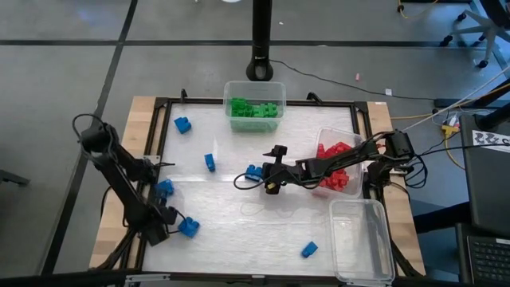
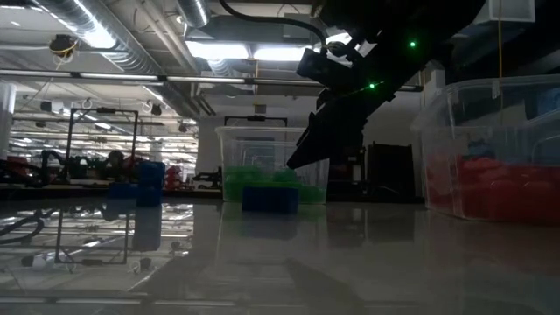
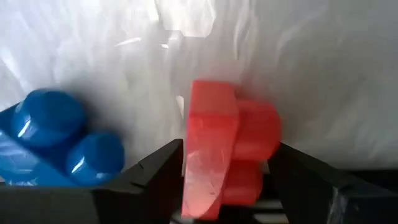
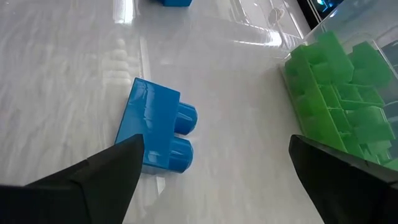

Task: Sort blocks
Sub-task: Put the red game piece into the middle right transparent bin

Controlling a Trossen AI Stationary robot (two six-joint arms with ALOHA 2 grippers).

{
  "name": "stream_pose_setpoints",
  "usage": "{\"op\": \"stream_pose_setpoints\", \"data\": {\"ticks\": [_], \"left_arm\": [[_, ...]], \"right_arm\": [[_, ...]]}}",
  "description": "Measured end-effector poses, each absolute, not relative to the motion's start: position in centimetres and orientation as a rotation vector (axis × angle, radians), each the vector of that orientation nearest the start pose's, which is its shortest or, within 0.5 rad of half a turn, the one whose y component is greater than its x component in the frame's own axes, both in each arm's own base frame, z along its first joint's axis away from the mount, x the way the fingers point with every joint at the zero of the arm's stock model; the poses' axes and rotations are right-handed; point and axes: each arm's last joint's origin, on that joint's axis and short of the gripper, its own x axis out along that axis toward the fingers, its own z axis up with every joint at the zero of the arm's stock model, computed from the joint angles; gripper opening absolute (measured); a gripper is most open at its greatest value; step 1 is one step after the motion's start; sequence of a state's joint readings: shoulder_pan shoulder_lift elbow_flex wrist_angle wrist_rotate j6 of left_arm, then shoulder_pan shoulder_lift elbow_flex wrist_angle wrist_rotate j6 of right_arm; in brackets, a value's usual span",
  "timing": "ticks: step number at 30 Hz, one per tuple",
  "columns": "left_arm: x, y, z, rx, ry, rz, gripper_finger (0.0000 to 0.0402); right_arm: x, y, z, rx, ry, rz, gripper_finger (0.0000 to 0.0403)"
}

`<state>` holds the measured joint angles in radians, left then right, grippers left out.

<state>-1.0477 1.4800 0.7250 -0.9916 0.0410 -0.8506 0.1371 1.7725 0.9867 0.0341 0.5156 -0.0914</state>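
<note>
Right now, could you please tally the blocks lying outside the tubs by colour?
blue blocks: 6
red block: 1, in the left gripper
Total: 7

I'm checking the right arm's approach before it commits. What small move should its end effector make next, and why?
Probably ease the right end effector forward and down until its fingers straddle the blue block. They stand wide open and the block lies flat on the table just ahead of them, not yet between them. The left end effector, near the table's left edge, already holds a red block.
</note>
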Motion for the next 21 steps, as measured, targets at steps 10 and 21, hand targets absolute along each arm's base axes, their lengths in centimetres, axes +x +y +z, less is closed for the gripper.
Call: {"op": "stream_pose_setpoints", "data": {"ticks": [10,21], "left_arm": [[10.3,-17.9,13.2,0.272,1.722,-0.029,0.0201],[12.4,-18.7,15.8,0.228,1.606,0.054,0.0156]], "right_arm": [[35.5,3.5,16.7,-0.32,0.738,-0.3,0.0397],[35.2,3.6,16.8,-0.431,0.786,-0.211,0.0397]]}}
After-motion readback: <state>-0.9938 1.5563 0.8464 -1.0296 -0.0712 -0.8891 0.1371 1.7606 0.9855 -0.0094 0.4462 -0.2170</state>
